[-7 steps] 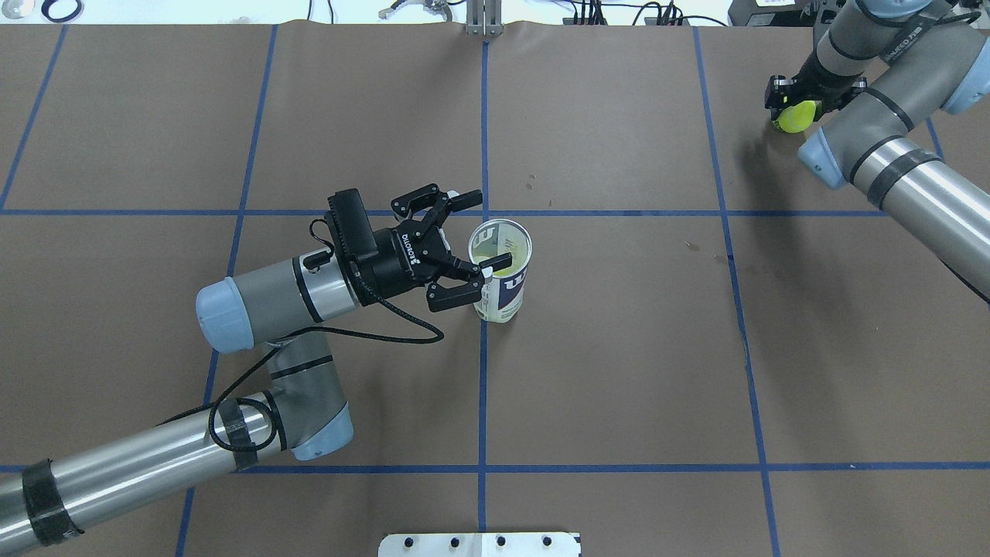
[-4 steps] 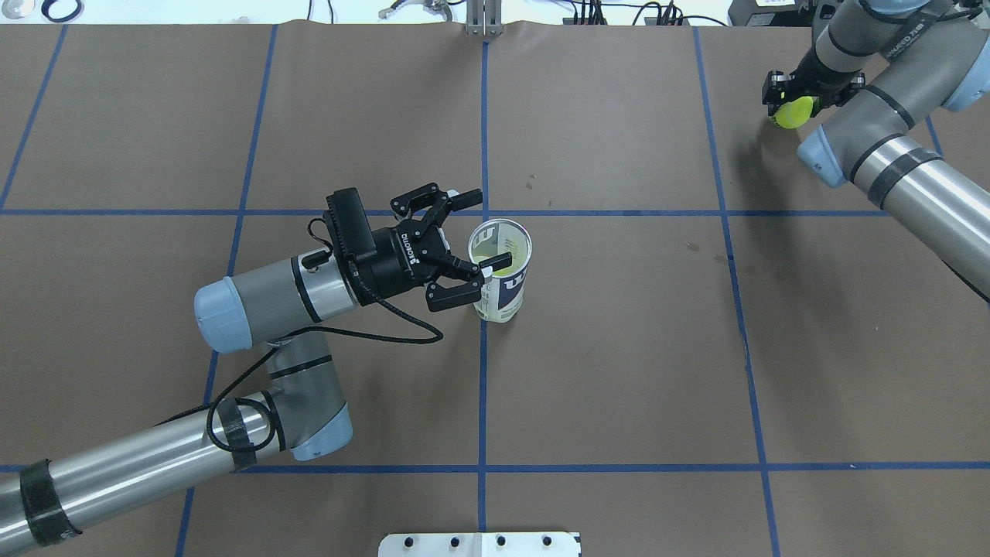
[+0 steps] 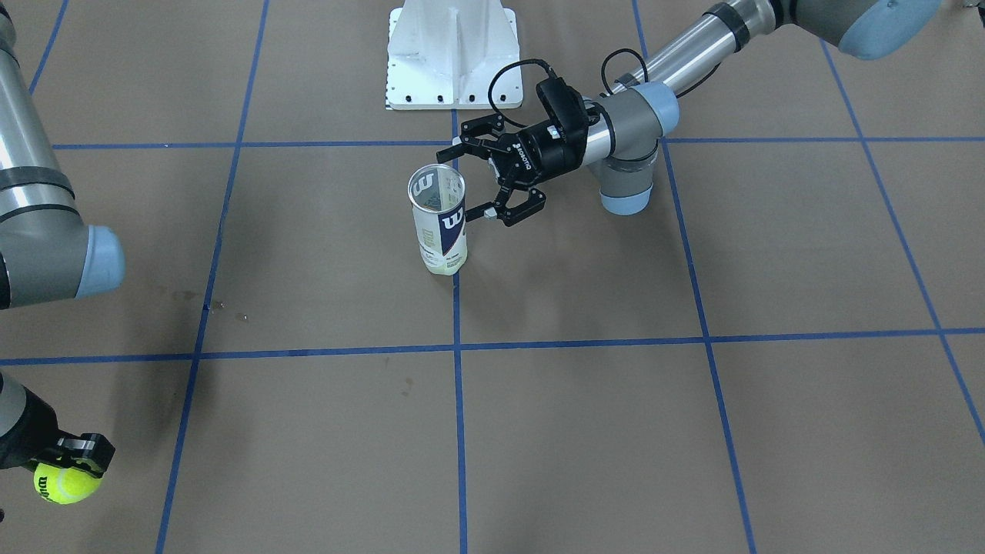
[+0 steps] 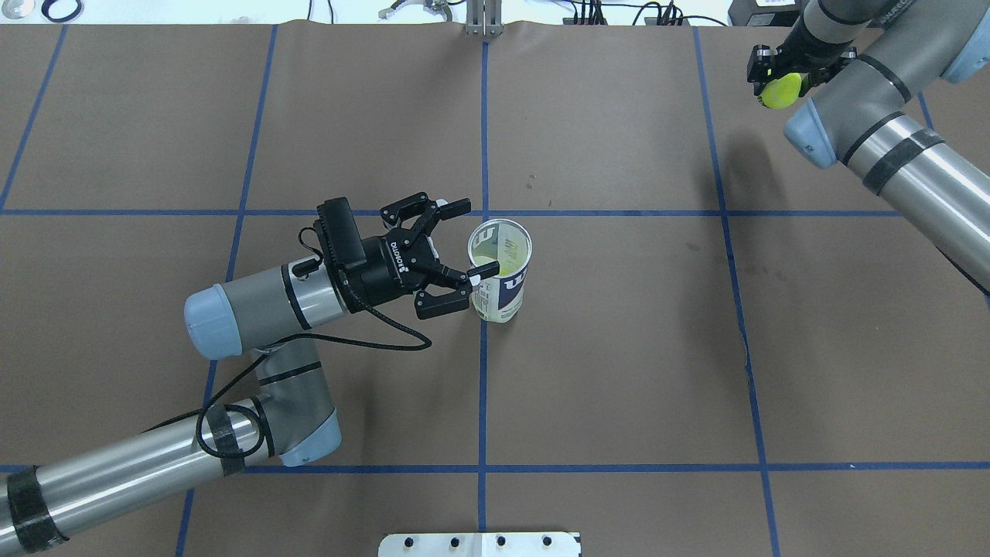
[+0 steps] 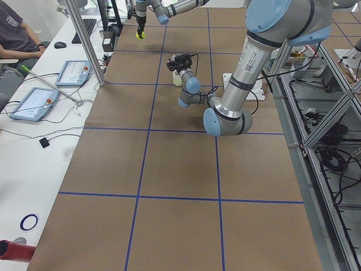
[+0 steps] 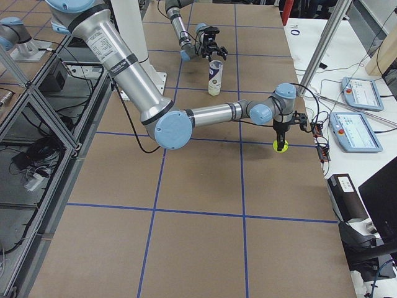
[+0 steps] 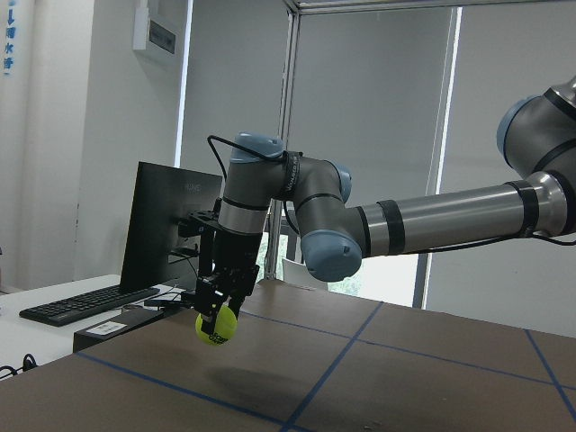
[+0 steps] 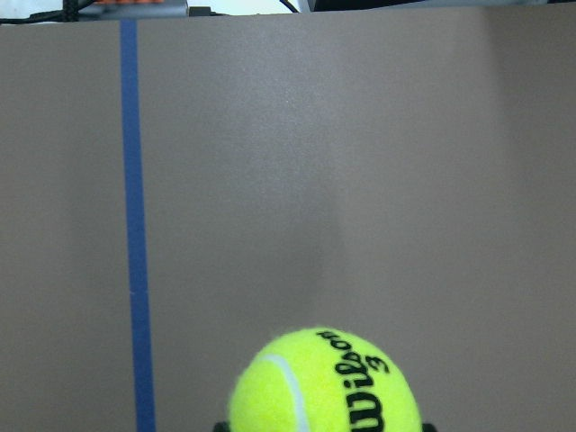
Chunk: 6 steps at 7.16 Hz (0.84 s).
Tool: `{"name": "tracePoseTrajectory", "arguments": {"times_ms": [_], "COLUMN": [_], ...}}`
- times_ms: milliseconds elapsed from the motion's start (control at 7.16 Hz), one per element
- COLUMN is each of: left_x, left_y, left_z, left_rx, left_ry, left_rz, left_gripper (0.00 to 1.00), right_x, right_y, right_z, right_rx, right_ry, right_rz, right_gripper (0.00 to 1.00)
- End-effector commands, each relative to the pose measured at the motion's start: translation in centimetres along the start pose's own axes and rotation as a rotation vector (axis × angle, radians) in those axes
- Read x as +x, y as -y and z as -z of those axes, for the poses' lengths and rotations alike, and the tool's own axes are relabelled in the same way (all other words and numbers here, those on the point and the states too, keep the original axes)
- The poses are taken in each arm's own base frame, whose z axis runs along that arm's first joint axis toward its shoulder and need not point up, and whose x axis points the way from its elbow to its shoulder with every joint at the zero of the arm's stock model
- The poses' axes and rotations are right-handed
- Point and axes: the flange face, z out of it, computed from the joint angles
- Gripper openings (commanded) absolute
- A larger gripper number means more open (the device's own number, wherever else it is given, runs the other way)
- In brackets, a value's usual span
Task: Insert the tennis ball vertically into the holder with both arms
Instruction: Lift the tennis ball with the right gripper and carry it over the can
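The holder [image 4: 501, 288] stands upright near the table's middle, open end up. It also shows in the front view [image 3: 440, 231]. My left gripper [image 4: 476, 238] is open and empty, just left of the holder's rim, with one fingertip [image 4: 486, 271] at the rim's edge. It also shows in the front view [image 3: 460, 185]. My right gripper [image 4: 780, 81] is shut on a yellow tennis ball [image 4: 778, 93] at the far right corner, held above the table. That ball also shows in the front view [image 3: 65, 484] and both wrist views [image 7: 216, 326] [image 8: 324, 385].
The white robot base [image 3: 450, 54] sits at the table's near edge. Blue tape lines [image 4: 483, 387] divide the brown table cover. Tablets [image 5: 32, 103], a keyboard and a seated person lie beyond the far edge. A monitor [image 7: 166, 225] stands behind the right arm.
My left gripper has drawn back slightly to the left, and its fingertip is still at the holder's rim. My right gripper has carried the tennis ball farther up and toward the table's far edge.
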Motion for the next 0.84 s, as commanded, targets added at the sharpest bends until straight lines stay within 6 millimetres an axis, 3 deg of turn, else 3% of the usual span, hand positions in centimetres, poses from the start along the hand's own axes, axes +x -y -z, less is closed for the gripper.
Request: {"name": "tracePoseTrajectory", "arguments": {"times_ms": [0, 279, 698], "left_x": [0.1, 0.0, 0.4], "left_y": [-0.2, -0.4, -0.9], "left_z": [0.2, 0.2, 0.1], "left_rx": [-0.002, -0.006, -0.016], "left_ry": [-0.001, 0.001, -0.001], "left_rz": [0.001, 0.000, 0.006], "left_gripper": [1.00, 1.00, 1.00], "right_x": [-1.2, -2.3, -5.7], "right_y": [-0.4, -0.8, -2.9], "right_z": [1.8, 3.2, 9.3], "right_rx": [-0.012, -0.021, -0.058], "right_ry": [0.014, 0.061, 0.089], "right_rz": [-0.011, -0.022, -0.087], "right_gripper": [0.00, 0.00, 0.00]}}
